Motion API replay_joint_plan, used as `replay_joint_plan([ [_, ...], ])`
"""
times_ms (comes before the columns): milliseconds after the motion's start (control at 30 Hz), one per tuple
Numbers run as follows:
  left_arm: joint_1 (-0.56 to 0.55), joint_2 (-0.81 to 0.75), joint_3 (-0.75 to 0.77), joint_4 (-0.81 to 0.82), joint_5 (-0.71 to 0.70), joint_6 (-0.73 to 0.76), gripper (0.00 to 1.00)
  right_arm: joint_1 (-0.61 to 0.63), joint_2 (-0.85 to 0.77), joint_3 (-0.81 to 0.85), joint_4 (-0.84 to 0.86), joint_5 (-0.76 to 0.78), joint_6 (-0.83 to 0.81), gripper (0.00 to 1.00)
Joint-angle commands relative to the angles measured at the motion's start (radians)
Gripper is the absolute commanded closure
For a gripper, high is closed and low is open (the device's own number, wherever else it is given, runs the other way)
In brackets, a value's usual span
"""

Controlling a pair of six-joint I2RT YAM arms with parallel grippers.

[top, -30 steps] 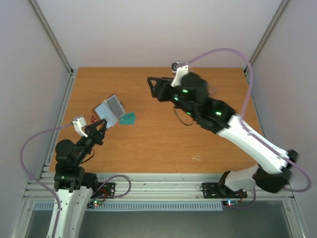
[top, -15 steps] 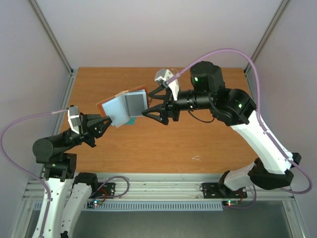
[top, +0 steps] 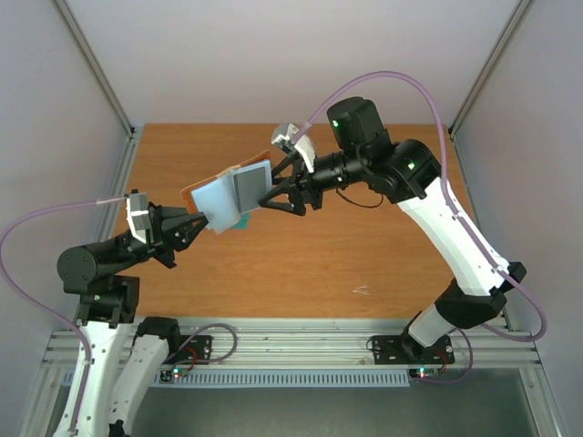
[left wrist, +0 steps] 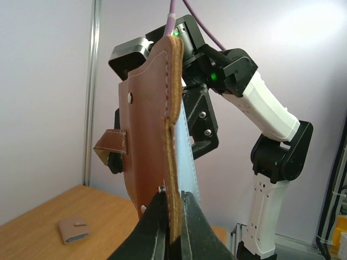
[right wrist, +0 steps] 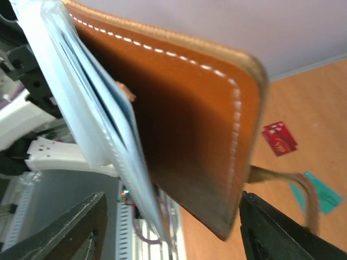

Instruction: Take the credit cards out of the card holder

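The left arm [top: 96, 273] and right arm [top: 455, 238] have white shells, black joints and lilac cables [left wrist: 173, 13]. Green lights [top: 337, 121] dot the right one; the black right gripper [top: 269, 188] bears silver screws [left wrist: 201, 115].

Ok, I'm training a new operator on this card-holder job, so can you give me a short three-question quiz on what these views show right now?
1. True or false: the card holder lies flat on the table.
2. Which pincer is shut on the holder? A) left B) right C) neither
3. In the right wrist view, what colours are the two cards lying on the table?

Key:
1. False; it is held up in the air.
2. A, the left pincer; the right pincer is open.
3. A red card and a teal card.
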Motion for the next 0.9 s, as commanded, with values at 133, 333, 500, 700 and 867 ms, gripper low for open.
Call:
replay_joint_plan([
  [133,-0.005,-0.001,0.011,0.038,0.010,0.022,1.00,-0.080,0.010,-0.006,0.118,-0.217,0.072,0.26],
  [333,-0.005,-0.005,0.003,0.049,0.000,0.016,1.00,-0.086,0.070,0.044,0.090,-0.312,0.089,0.29],
  [500,-0.005,-0.011,0.002,0.039,0.000,0.009,1.00,-0.076,0.109,0.066,0.099,-0.405,0.111,0.29],
  [700,-0.006,-0.017,-0.006,0.043,-0.010,-0.011,1.00,-0.048,0.111,0.013,0.234,-0.533,0.192,0.64],
  [867,-0.006,-0.032,-0.024,-0.021,-0.077,-0.036,1.00,-0.047,0.070,-0.047,0.313,-0.505,0.240,0.99],
])
